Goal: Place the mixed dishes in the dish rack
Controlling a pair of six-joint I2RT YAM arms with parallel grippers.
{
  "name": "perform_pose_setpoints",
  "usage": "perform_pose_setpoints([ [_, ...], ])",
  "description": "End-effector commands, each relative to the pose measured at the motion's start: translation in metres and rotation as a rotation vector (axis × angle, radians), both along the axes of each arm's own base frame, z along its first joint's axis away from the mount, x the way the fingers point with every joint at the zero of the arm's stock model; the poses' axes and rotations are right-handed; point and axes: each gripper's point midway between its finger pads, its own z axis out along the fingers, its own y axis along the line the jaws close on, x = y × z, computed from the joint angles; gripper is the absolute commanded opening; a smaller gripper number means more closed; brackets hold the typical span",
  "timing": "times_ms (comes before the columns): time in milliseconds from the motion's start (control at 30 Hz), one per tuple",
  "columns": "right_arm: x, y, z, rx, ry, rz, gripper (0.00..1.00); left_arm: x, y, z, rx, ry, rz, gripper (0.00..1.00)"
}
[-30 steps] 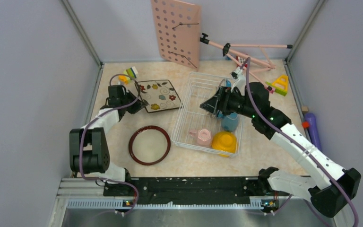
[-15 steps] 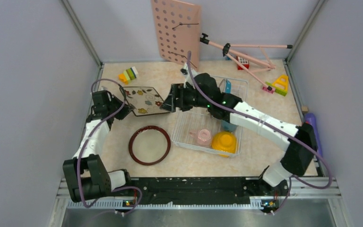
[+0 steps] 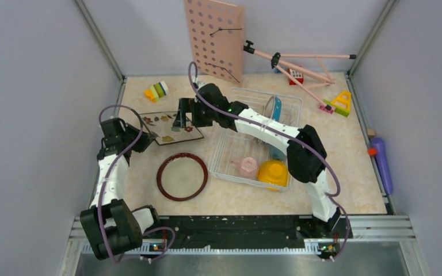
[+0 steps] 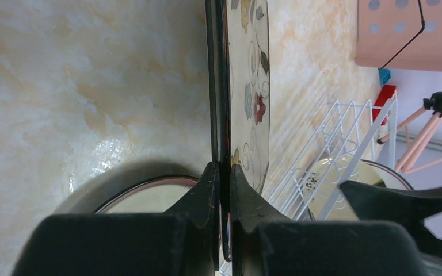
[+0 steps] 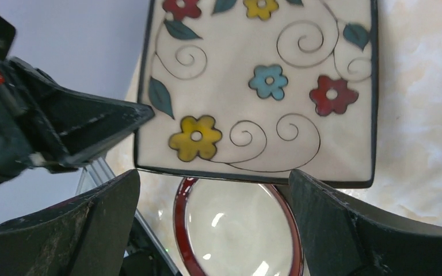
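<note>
Left gripper (image 4: 223, 172) was clamped on the square floral plate (image 5: 259, 86) edge, plate held tilted left of the dish rack (image 3: 217, 142). Right gripper (image 5: 213, 175) was wide open and empty over it, brown-rimmed plate (image 3: 182, 176) showing past its lower edge.

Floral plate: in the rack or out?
Out. The left pincer is shut on the floral plate at its edge, holding it tilted above the table, left of the rack. The right pincer is open beside it.
</note>
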Motion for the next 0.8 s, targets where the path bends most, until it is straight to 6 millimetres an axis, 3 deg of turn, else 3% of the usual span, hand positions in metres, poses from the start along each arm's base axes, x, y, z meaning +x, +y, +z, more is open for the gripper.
perform_pose_setpoints([
  [0,-0.007,0.013,-0.008,0.039,0.052,0.057,0.99,0.024,-0.006,0.051,-0.109,-0.193,-0.049,0.0],
  [100,0.0,0.011,-0.024,0.084,0.243,-0.059,0.99,0.023,-0.006,0.049,-0.129,-0.188,-0.061,0.0],
  [267,0.012,0.007,-0.022,0.115,0.379,-0.258,0.99,0.022,-0.009,0.036,-0.168,-0.183,-0.056,0.0],
  [400,0.009,-0.007,-0.031,0.08,0.512,-0.395,0.99,0.023,-0.007,0.025,-0.211,-0.17,-0.016,0.0],
  [600,-0.001,-0.014,-0.045,0.061,0.641,-0.483,0.99,0.024,-0.009,0.017,-0.279,-0.196,0.018,0.0],
  [767,0.002,-0.007,-0.061,0.082,0.675,-0.506,0.99,0.024,-0.014,0.015,-0.331,-0.204,0.019,0.0],
])
